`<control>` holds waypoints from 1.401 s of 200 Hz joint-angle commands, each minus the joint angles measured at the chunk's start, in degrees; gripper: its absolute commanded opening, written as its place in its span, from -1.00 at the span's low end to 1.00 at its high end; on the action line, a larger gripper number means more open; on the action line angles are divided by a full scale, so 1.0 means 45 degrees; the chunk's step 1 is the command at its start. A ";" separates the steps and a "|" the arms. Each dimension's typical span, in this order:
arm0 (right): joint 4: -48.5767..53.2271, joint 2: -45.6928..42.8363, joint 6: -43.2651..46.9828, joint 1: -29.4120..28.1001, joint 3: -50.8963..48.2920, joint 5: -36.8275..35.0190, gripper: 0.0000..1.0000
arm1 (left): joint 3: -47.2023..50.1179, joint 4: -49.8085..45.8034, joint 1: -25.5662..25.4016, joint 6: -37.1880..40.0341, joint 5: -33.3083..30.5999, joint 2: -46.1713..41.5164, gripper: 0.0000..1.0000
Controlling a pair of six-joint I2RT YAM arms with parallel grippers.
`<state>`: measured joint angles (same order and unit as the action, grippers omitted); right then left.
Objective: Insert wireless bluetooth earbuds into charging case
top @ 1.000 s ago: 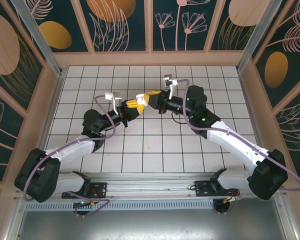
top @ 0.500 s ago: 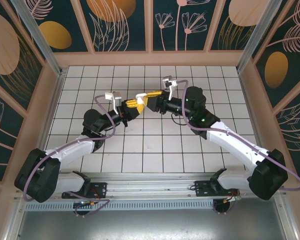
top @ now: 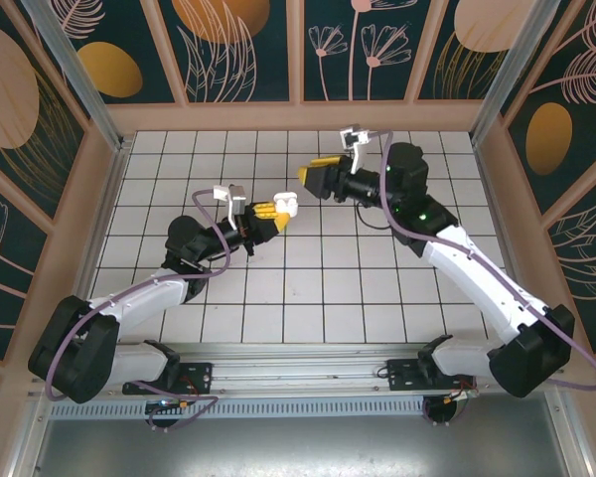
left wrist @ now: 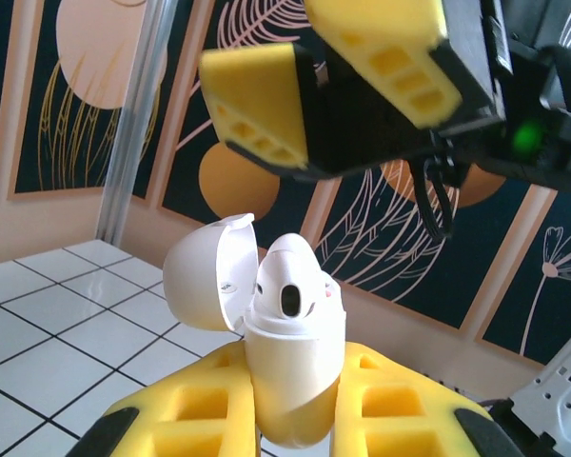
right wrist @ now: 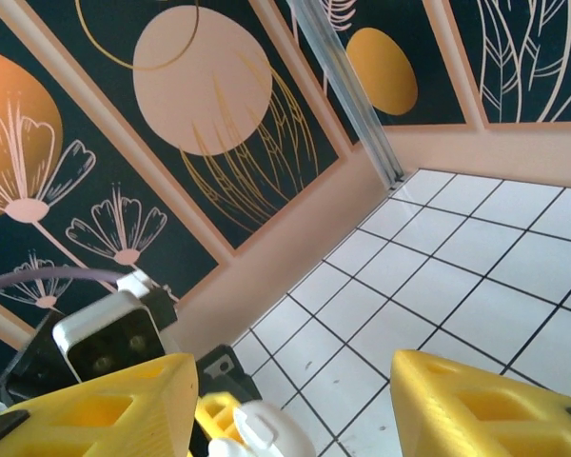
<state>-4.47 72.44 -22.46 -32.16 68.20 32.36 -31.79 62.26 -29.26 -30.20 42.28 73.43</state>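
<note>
My left gripper point(top: 275, 210) is shut on a white charging case point(left wrist: 290, 381), which it holds upright above the table with the lid point(left wrist: 205, 286) swung open to the left. A white earbud point(left wrist: 290, 281) with a dark oval opening sits in the case's mouth. Whether a second one lies beside it I cannot tell. The case point(top: 285, 202) is small in the top view. My right gripper point(top: 313, 177) hangs open and empty above and to the right of the case, apart from it. Its yellow fingers point(left wrist: 266, 114) loom over the case. From the right gripper point(right wrist: 295, 409) the lid point(right wrist: 266, 428) shows below.
White grid-tiled table point(top: 308, 288) inside a peach-rimmed enclosure with dark floral wall panels point(top: 238, 50). An aluminium post point(right wrist: 347, 86) stands in the far corner. Both arms meet over the middle back of the table.
My right gripper has let go at the case, opened, and drawn back up and to the right. The left gripper still holds the case, barely moved.
</note>
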 commanded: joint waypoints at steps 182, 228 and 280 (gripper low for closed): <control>0.1318 0.1406 -0.0897 -0.0294 0.1406 0.5624 0.14 | -0.0333 0.1408 -0.0007 -0.0516 0.0317 0.1372 -1.00; 0.1950 -0.0899 0.0440 0.0530 0.1214 0.4706 0.14 | 0.0326 0.1594 -0.0012 -0.0824 0.0107 0.1399 -1.00; 0.0892 -0.2519 -0.0002 0.1339 -0.0876 0.2420 0.14 | 0.0304 0.1552 -0.0022 -0.1220 0.0193 0.1048 -1.00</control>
<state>2.24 61.17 -22.37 -26.83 69.25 49.25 -30.02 67.92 -29.56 -34.37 43.09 79.55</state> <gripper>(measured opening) 0.573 0.143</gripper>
